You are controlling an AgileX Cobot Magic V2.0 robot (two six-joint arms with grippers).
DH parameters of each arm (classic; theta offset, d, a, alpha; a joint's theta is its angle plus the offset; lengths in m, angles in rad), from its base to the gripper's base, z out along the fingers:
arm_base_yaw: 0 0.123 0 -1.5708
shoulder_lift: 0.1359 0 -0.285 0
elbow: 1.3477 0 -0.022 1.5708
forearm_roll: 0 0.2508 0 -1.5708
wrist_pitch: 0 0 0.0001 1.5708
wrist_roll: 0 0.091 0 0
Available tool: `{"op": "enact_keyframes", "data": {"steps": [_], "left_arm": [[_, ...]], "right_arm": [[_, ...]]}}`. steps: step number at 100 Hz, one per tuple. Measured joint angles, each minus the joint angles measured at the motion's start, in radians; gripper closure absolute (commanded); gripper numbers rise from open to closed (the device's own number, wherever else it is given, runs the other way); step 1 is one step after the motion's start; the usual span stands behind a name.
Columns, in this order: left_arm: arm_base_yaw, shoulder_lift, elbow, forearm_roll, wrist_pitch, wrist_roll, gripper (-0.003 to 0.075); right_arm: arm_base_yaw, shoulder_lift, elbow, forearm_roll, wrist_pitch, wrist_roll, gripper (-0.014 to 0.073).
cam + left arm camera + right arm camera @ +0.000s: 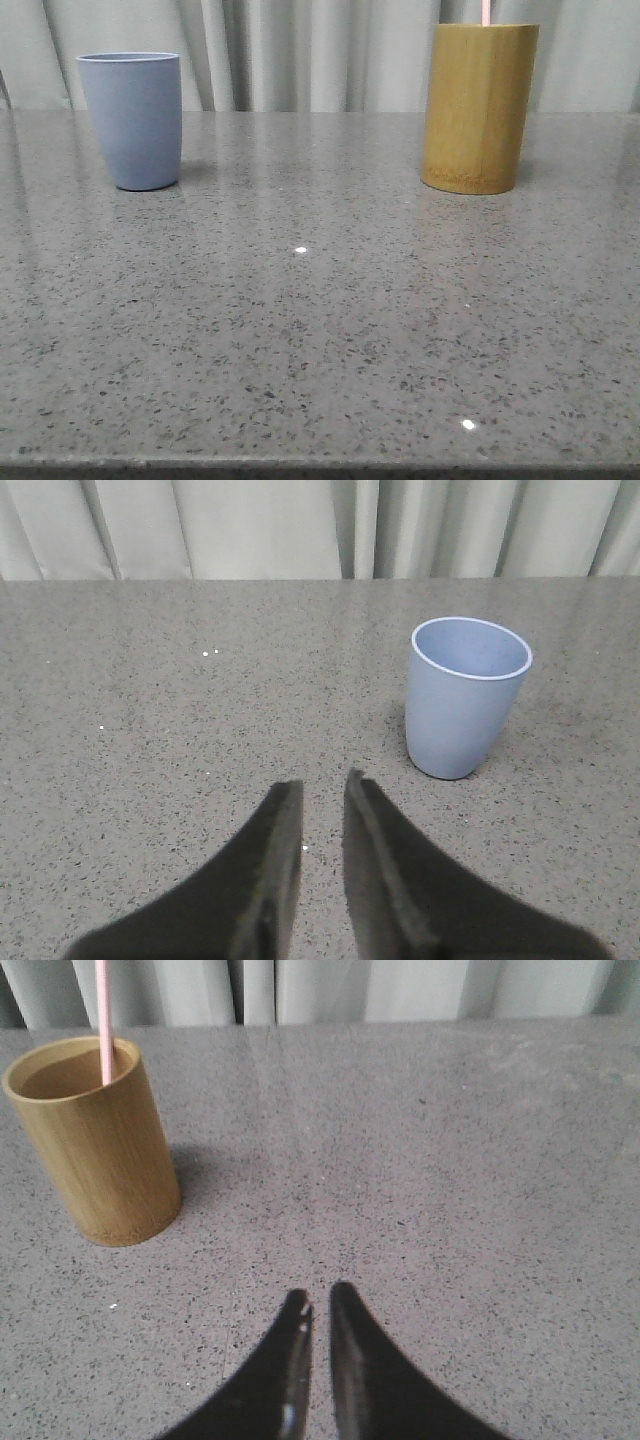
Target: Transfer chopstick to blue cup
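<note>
The chopstick, standing in the bamboo holder near the bench's far right, looks light, stiff and slick, best pinched on its exposed upper shaft, while the left gripper and right gripper hang empty, jaws nearly together.

You are looking at a tall yellow-brown bamboo holder standing upright on the far right side of a grey speckled table. Pale curtains are hanging behind the table. Little lights are shining on the tabletop.
</note>
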Motion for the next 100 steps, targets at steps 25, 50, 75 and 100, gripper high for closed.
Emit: {"op": "enact_keyframes", "data": {"steps": [25, 50, 75, 100], "left_arm": [[0.0, 0.163, -0.079, -0.003, -0.012, 0.0, 0.0332], [0.0, 0.246, -0.082, -0.053, -0.075, 0.0, 0.0333], [0.0, 0.371, -0.207, -0.07, 0.002, 0.002, 0.0364], [0.0, 0.628, -0.541, -0.07, 0.235, 0.007, 0.0365]], "right_arm": [[0.0, 0.166, -0.072, 0.0, 0.012, 0.0, 0.0249], [0.0, 0.205, -0.074, 0.0, 0.005, 0.0, 0.0249], [0.0, 0.209, -0.076, 0.0, 0.005, 0.0, 0.0249], [0.0, 0.231, -0.076, 0.0, 0.002, 0.0, 0.0249]]}}
